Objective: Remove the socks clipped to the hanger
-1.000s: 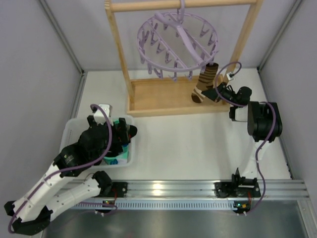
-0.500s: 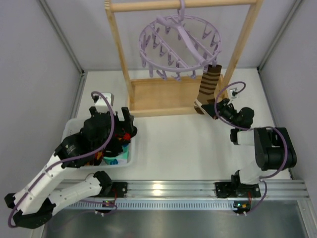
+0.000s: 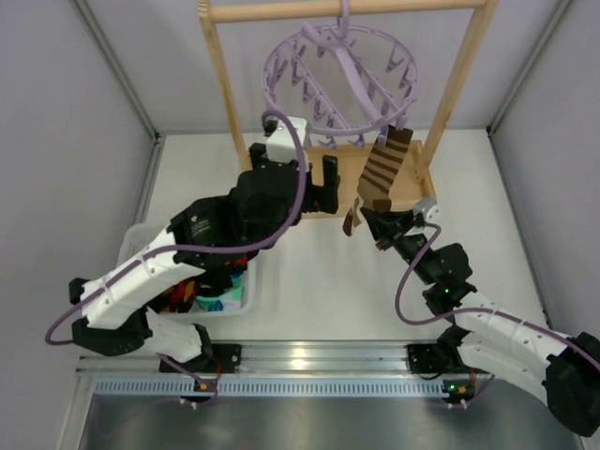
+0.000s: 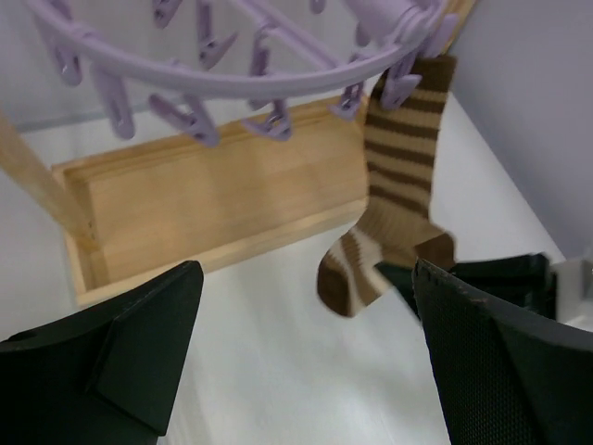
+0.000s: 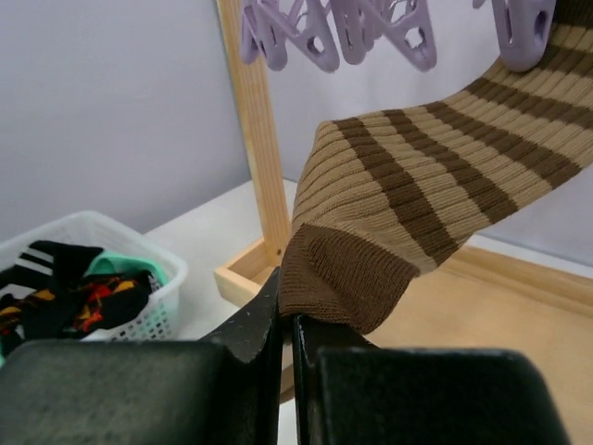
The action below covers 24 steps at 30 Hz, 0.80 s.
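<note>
One brown-striped sock (image 3: 384, 169) hangs by its cuff from a peg of the round lilac hanger (image 3: 342, 70), which tilts on the wooden rail. My right gripper (image 3: 371, 223) is shut on the sock's dark brown foot end and holds it stretched toward the near side; the right wrist view shows the sock (image 5: 435, 167) pinched between the closed jaws of this gripper (image 5: 287, 320). My left gripper (image 3: 305, 187) is open and empty, raised just left of the sock. In the left wrist view the sock (image 4: 400, 176) hangs ahead of the wide-open gripper (image 4: 306, 362), under the hanger (image 4: 232, 74).
A white basket (image 3: 136, 246) at the near left holds several removed socks (image 5: 74, 287). The wooden rail frame (image 3: 221, 94) with its tray base (image 4: 213, 199) stands at the back. Grey walls close both sides.
My left arm has risen from the basket and swung up toward the hanger, jaws open. My right arm has drawn back toward the near side, pulling the sock's foot; the hanger has tilted.
</note>
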Tool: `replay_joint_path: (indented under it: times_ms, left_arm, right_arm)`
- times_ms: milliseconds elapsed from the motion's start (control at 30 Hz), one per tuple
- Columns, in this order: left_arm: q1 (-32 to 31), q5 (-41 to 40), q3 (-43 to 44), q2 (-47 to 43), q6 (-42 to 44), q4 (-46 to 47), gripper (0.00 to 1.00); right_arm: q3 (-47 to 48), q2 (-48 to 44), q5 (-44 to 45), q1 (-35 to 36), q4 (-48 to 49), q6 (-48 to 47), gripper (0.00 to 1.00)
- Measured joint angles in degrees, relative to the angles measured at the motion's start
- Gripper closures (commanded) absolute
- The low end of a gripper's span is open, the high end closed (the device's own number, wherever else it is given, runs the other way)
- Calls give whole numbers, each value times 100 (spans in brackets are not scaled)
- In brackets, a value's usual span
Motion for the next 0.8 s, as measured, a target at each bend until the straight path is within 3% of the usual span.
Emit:
replay_joint_path:
  times_ms: [100,233,333,500,800]
  left_arm:
    - [-369,-249,981,824,278,33,2]
    - [-407,-415,2157,1867,669,24,2]
    - [-407,-533,2583,2343,881,24,2]
    - [-411,-782,2800,2765,1156,9,2]
    - [-330,-1589,2474,2684,1303,0,6]
  right_arm:
    - [0,-122,872,835,-363,-476,100]
    - [0,-20,2124,2070,-560,-1128,100]
    - [39,319,2914,2857,-564,-1534,100]
    - [568,1388,3926,3740,-625,-2057,100]
    - [1967,2682,4824,4374,-688,-2688,100]
